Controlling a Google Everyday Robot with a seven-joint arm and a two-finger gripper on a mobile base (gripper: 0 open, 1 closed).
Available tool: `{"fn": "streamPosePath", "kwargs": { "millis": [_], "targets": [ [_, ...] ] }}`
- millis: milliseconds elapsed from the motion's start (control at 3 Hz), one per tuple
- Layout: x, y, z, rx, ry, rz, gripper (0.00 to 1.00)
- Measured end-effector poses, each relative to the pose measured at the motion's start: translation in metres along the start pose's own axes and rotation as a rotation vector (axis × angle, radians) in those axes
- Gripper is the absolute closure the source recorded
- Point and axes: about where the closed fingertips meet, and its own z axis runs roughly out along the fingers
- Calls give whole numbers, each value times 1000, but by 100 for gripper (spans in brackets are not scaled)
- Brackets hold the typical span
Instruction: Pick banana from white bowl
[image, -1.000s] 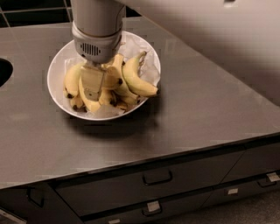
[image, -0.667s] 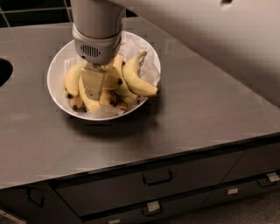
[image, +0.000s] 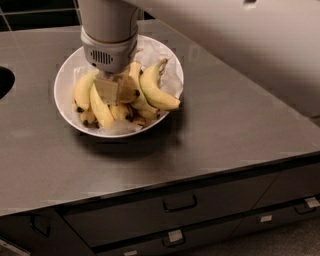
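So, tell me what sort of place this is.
Probably a kitchen: a grey countertop over handled drawers, and a white bowl of bananas on it. The pincer sits among the bananas in the bowl.

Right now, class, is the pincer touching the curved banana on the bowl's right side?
Cannot tell. The camera view shows the pincer down in the white bowl, overlapping other bananas beside the banana, with no plain contact or gap.
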Motion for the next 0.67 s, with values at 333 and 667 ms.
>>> {"fn": "streamPosePath", "kwargs": {
  "millis": [333,667],
  "targets": [
    [-1,-4,-3,0,1,0,90],
    [-1,-5,-4,0,0,0,100]
  ]
}}
